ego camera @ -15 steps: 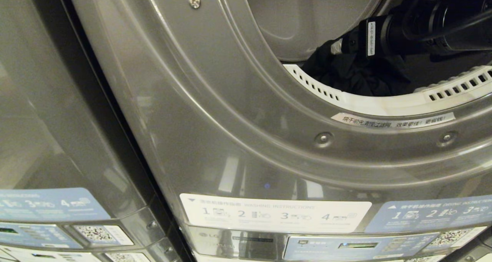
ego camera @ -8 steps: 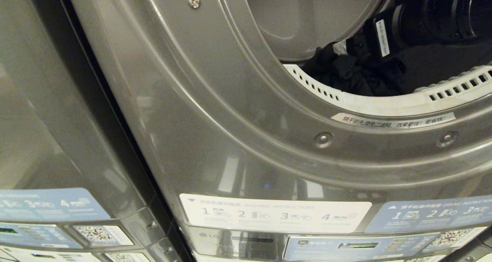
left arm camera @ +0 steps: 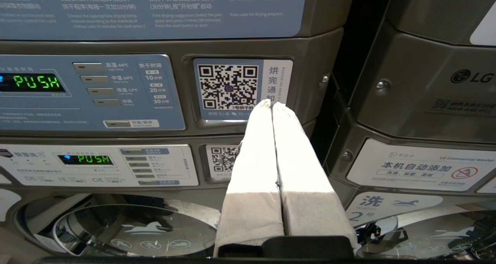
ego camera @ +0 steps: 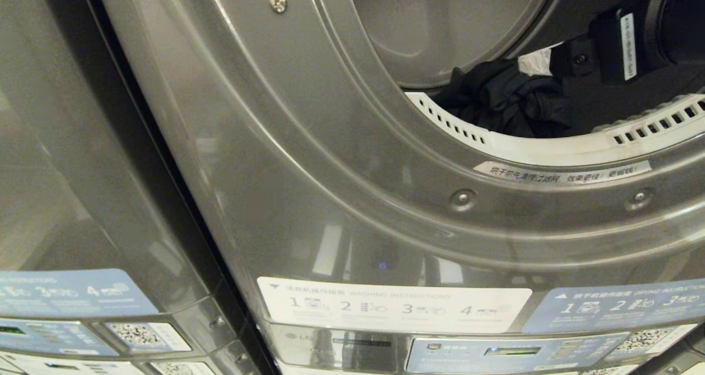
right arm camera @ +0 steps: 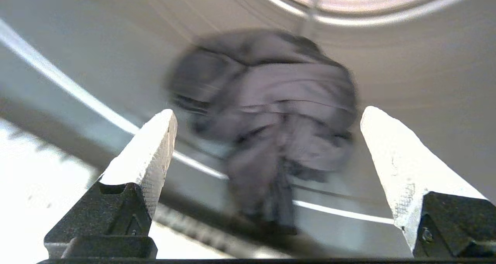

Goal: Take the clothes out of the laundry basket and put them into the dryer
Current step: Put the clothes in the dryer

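Dryer (ego camera: 308,160): grey front, round opening upper right.
Dark garment (ego camera: 504,99): bunched inside the drum.
Right claw (right arm camera: 267,147): wide apart, empty, facing garment.
Left claw (left arm camera: 271,107): pressed together.

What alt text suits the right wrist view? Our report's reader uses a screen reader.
A crumpled dark garment lies loose inside the grey metal dryer drum, framed by the right gripper's two white fingers, spread wide apart and clear of the cloth.
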You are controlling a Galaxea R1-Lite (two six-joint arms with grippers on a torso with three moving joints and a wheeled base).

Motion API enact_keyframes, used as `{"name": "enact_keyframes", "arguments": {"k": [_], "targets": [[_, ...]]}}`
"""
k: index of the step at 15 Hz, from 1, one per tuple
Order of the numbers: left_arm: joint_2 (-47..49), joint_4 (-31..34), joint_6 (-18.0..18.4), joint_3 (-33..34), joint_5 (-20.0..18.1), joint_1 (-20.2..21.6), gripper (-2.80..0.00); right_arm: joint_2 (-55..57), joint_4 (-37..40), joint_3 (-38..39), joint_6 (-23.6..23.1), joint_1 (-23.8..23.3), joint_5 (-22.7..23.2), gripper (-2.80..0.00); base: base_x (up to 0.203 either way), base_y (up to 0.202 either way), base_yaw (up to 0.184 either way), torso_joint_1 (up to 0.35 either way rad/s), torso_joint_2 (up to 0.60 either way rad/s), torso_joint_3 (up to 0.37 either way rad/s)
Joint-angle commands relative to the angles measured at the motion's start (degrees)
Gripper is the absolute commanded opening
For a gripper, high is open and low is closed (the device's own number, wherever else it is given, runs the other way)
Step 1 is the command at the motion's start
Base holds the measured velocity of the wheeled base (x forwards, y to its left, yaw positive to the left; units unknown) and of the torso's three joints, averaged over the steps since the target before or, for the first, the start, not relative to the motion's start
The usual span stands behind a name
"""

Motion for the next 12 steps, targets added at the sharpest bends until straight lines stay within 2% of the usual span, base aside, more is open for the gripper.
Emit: {"name": "enact_keyframes", "arguments": {"k": [1,3,5,6,8,12], "targets": [[-0.11,-0.02,-0.01,0.01,0.08,0.0,-2.8,-5.95,-5.13,7.41,0.42,0.76,2.51,0.0,0.0,0.0,0.0,0.0,0.0,0.0],[-0.11,-0.02,-0.01,0.01,-0.01,0.0,-2.8,-10.33,-14.63,17.47,0.16,0.98,4.93,0.0,0.0,0.0,0.0,0.0,0.0,0.0],[-0.11,-0.02,-0.01,0.01,-0.01,0.0,-2.8,-14.51,-23.06,27.07,-2.01,1.36,6.73,0.0,0.0,0.0,0.0,0.0,0.0,0.0],[-0.11,-0.02,-0.01,0.01,-0.01,0.0,-2.8,-17.3,-26.03,31.6,-3.63,2.23,8.03,-2.8,0.0,0.0,0.0,0.0,0.0,0.0],[-0.11,-0.02,-0.01,0.01,-0.01,0.0,-2.8,-22.59,-28.87,38.95,-5.75,4.73,12.79,-2.8,0.0,0.0,0.0,0.0,0.0,0.0],[-0.11,-0.02,-0.01,0.01,-0.01,0.0,-2.8,-30.96,-29.93,50.45,-7.13,6.36,23.22,-2.8,0.0,0.0,0.0,0.0,0.0,0.0]]}}
